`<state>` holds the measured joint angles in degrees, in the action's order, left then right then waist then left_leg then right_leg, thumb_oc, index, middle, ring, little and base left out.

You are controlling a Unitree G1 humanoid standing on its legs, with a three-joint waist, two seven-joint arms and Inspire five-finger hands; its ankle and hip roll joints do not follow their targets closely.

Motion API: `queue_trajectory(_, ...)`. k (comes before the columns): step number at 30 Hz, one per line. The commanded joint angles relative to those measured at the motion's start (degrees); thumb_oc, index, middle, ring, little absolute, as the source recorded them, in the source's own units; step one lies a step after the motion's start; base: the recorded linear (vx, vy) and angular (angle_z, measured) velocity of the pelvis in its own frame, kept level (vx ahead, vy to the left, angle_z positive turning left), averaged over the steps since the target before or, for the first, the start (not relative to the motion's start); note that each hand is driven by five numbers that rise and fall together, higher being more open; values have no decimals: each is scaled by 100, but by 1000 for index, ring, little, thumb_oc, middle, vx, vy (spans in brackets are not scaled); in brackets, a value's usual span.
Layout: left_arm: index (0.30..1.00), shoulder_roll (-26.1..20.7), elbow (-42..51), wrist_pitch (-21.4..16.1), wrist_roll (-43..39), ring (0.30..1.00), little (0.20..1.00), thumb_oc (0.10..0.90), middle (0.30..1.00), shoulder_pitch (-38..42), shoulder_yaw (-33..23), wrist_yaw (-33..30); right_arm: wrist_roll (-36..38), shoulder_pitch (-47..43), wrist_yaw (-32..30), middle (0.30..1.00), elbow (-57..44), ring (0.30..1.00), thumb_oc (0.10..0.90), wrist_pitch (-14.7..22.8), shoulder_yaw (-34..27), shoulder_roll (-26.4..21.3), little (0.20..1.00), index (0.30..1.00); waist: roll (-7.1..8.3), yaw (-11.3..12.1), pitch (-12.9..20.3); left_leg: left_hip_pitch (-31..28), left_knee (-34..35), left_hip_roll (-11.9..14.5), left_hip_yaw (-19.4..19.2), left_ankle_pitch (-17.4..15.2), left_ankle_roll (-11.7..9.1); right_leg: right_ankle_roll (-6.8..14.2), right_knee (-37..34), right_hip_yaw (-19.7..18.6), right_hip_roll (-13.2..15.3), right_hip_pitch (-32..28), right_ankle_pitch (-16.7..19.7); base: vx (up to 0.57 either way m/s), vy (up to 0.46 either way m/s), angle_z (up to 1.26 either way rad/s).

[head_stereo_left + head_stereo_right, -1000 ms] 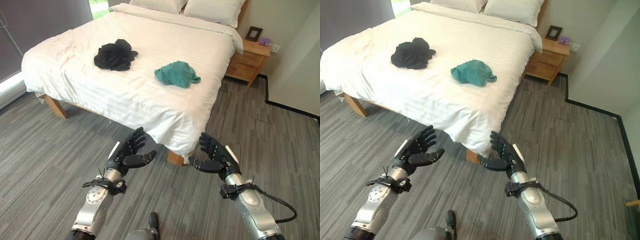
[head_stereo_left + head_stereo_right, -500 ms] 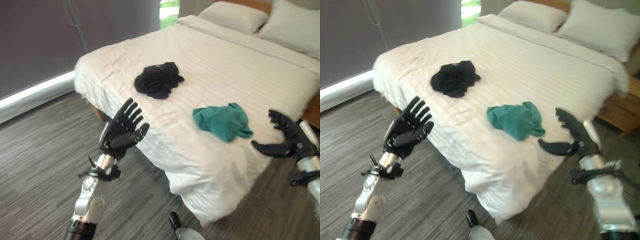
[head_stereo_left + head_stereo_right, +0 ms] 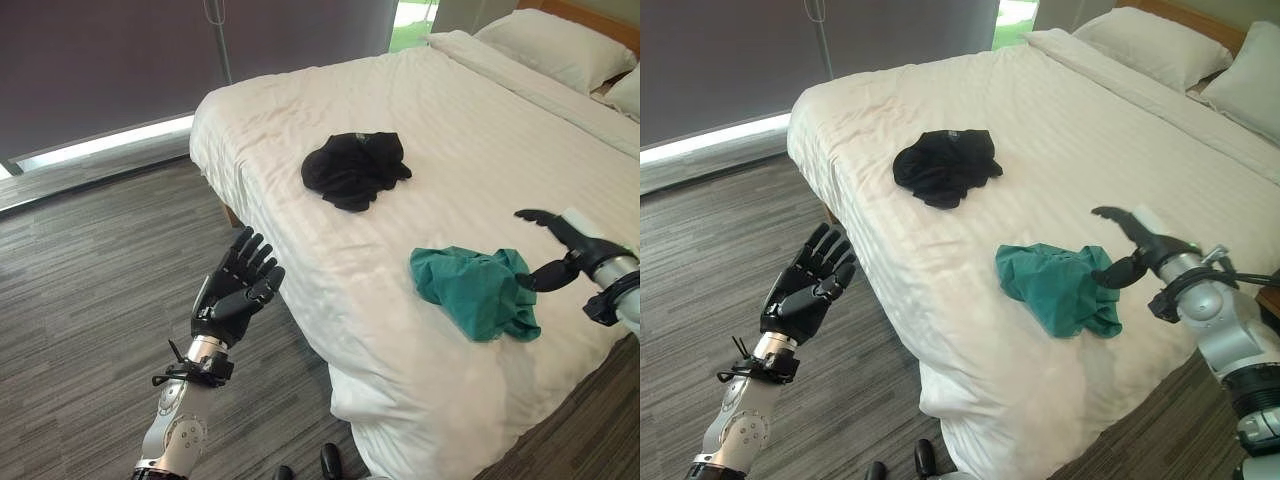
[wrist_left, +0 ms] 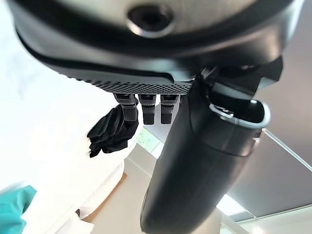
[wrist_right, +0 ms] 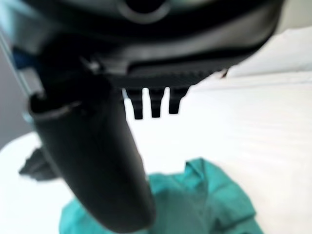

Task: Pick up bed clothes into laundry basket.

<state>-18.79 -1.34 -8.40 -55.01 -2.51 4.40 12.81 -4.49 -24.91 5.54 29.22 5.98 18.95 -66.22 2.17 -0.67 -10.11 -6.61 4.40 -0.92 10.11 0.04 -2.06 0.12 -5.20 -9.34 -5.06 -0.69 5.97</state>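
Two crumpled garments lie on the white bed (image 3: 330,120). A black one (image 3: 354,170) sits toward the middle, and a teal one (image 3: 478,289) lies nearer the bed's foot corner. My right hand (image 3: 565,250) hovers open just beside the teal garment's far edge, thumb and fingers spread, not touching it; the right wrist view shows the teal cloth (image 5: 214,195) past its straight fingers (image 5: 155,103). My left hand (image 3: 234,290) is raised open over the floor beside the bed, apart from both garments. The black garment (image 4: 109,132) shows beyond its fingers.
Grey wood-look floor (image 3: 90,300) runs along the bed's near side. Dark curtained windows (image 3: 120,60) stand at the back, with a bright strip at their base. White pillows (image 3: 555,40) lie at the head of the bed.
The camera has swung, so the whole scene shifted. My right hand has come in over the bed to the teal garment's edge. My left hand has risen higher beside the bed.
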Motion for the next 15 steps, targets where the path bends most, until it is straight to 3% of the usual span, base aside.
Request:
queue_trajectory(1,900,-133,632,-398,-312,900,900,800,900,239,65,219,-78,-935,-202,900,191,900,800,139,-193,-450,900,900,242,139,507,119,60,-98,396,168,-92,838,82,249,769,-81,5,7,-34,5)
queue_trajectory(6,900,186,490,-411,-614,900,900,800,900,225,186,146,-650,-981,-294,900,786,900,800,57,222,-87,900,900,167,188,447,230,60,-120,477,211,-125,811,78,359,782,-70,-42,2,-31,8)
queue_trajectory(9,900,166,432,-446,-726,900,900,800,900,343,274,74,-814,-1098,-370,900,1850,900,800,10,592,356,900,900,94,277,316,377,60,-150,542,264,-128,795,109,384,794,63,-31,-66,-42,8)
queue_trajectory(10,900,138,367,-444,-710,900,900,800,900,426,256,35,-980,-920,-344,900,2457,900,800,-67,708,811,900,900,-5,315,215,492,60,-174,566,308,-136,781,127,378,796,178,-16,-65,-35,7)
queue_trajectory(11,900,133,364,-445,-711,900,900,800,900,426,254,36,-981,-929,-350,900,2472,900,800,-59,716,821,900,900,0,313,219,496,60,-174,565,307,-136,780,129,378,796,182,-18,-53,-45,8)
queue_trajectory(12,900,115,318,-431,-650,900,900,800,900,431,178,6,-1275,-626,-279,900,2991,900,800,-117,786,1158,900,900,-101,342,160,579,60,-192,597,346,-150,754,120,382,809,243,-12,-7,-23,8)
queue_trajectory(15,900,107,308,-414,-576,900,900,800,900,317,5,-44,-1618,-103,-171,900,3164,900,800,-164,740,1528,900,900,-189,327,107,671,60,-198,651,382,-165,724,104,380,806,307,-21,2,-41,2)
